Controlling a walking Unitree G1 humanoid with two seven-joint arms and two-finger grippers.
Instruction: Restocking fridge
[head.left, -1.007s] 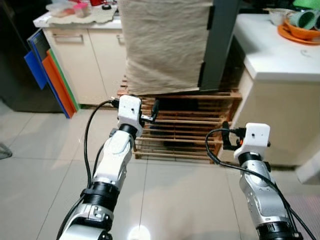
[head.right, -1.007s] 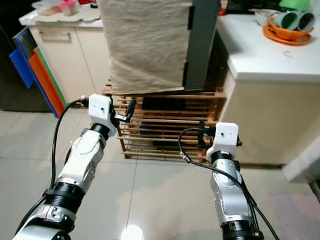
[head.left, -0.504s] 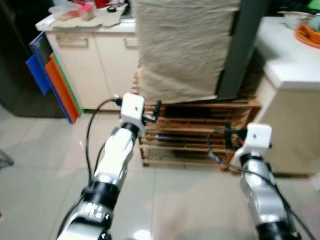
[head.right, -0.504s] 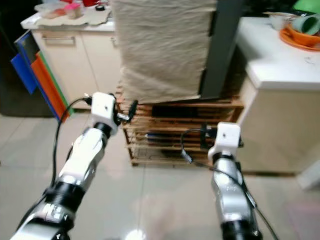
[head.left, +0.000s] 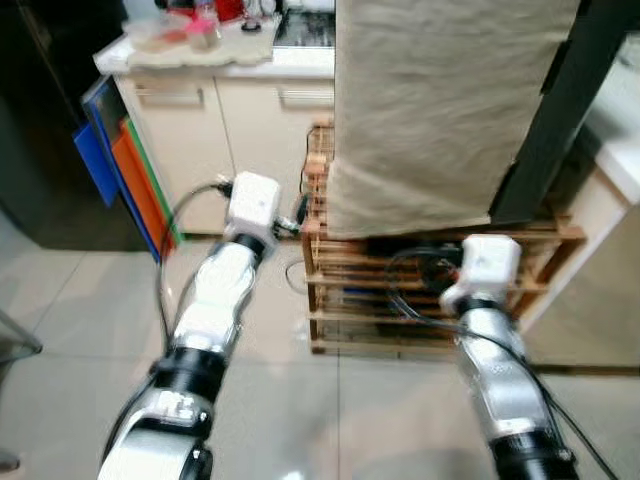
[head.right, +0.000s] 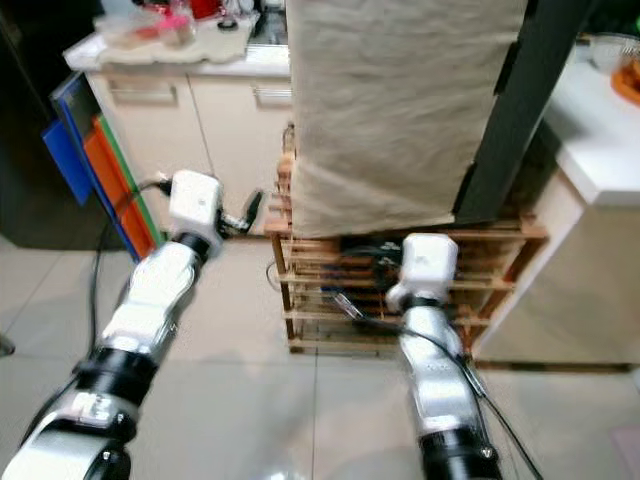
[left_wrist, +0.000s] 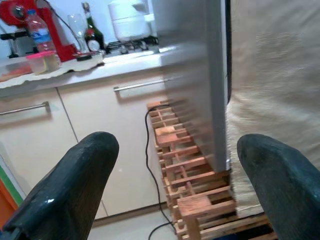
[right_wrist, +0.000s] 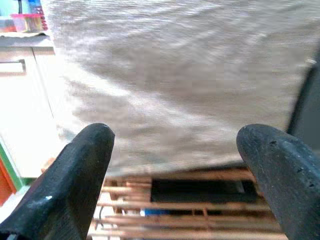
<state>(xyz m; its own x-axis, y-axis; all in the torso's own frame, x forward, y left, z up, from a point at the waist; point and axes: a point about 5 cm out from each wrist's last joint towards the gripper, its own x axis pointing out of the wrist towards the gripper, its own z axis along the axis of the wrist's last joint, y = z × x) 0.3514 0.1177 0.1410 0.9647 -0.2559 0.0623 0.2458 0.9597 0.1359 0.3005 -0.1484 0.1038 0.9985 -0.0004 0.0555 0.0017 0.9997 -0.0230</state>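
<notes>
A fridge draped in beige cloth, with a dark grey side, stands on a wooden slatted rack straight ahead. Both arms are raised in front of it. My left gripper is open and holds nothing; it sits beside the rack's left corner, its fingers pointing toward the fridge's edge. My right gripper is open and holds nothing too, facing the cloth's lower hem and the rack below. In the eye views its dark fingers show to the left of the white wrist housing.
A cream cabinet with a cluttered counter stands left of the fridge. Blue, orange and green boards lean against it. A white counter is on the right. A black cable runs down by the rack. Tiled floor lies below.
The camera has moved nearer to the fridge, and the whole scene has slid to the right. Both arms stay raised with their fingers apart; nothing was taken hold of.
</notes>
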